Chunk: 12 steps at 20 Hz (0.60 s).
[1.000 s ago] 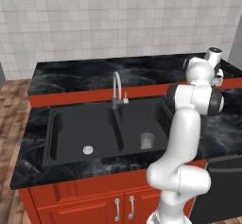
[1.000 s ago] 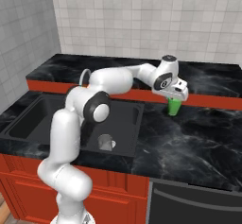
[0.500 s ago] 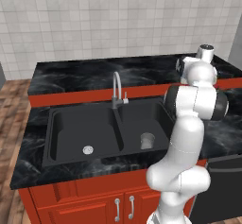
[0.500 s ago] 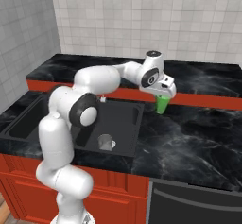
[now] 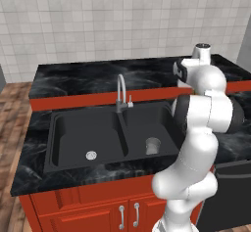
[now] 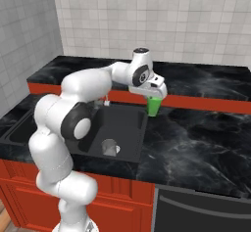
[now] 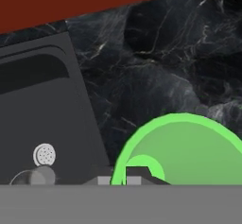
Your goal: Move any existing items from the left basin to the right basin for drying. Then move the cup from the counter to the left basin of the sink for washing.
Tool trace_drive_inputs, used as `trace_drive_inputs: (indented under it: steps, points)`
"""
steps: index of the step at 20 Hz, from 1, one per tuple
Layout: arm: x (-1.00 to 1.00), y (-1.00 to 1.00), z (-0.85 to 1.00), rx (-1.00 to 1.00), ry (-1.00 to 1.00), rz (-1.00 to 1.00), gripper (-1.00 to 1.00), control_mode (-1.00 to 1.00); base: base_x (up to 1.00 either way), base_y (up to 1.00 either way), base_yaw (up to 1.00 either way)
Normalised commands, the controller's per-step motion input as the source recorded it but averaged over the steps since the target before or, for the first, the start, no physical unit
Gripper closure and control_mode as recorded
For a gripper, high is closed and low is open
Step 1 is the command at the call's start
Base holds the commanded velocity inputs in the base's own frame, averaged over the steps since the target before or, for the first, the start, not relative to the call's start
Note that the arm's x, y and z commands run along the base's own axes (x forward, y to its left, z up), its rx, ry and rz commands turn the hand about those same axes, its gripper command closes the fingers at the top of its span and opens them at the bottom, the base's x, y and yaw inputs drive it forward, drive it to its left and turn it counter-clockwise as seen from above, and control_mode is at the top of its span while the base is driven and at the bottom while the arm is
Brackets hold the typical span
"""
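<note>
The bright green cup (image 6: 154,106) hangs upright under my gripper (image 6: 155,98), which is shut on its rim, just above the black counter (image 6: 206,133) at the sink's right edge. In the hand view the cup (image 7: 186,152) is close below, one fingertip (image 7: 138,173) inside its rim. The grey tumbler (image 5: 152,146) stands in the right basin (image 5: 154,121) near its front; it also shows as the tumbler (image 6: 110,148) and tumbler (image 7: 32,176). The left basin (image 5: 81,130) holds only its silver drain (image 5: 91,154).
A silver gooseneck tap (image 5: 120,93) rises at the sink's middle divider. A red raised ledge (image 6: 206,104) runs behind the counter, with tiled wall beyond. The right basin's drain (image 7: 44,155) lies next to the tumbler. Red cabinets sit below.
The arm has swung left with the green cup, carrying it from further right over the counter to the sink's right edge. The tumbler has not moved.
</note>
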Motion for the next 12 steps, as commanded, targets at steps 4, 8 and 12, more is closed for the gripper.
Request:
trace_drive_inputs:
  steps: [4,8,12]
  points:
    - [-0.19,0.66,0.11,0.00,0.09,0.00,1.00,-1.00,0.00,0.00,0.00]
    - [-0.21,0.63,0.05,0.00,0.07,0.00,1.00,-1.00,0.00,0.00,0.00]
    - [-0.24,0.61,0.01,0.00,0.05,0.00,1.00,-1.00,0.00,0.00,0.00]
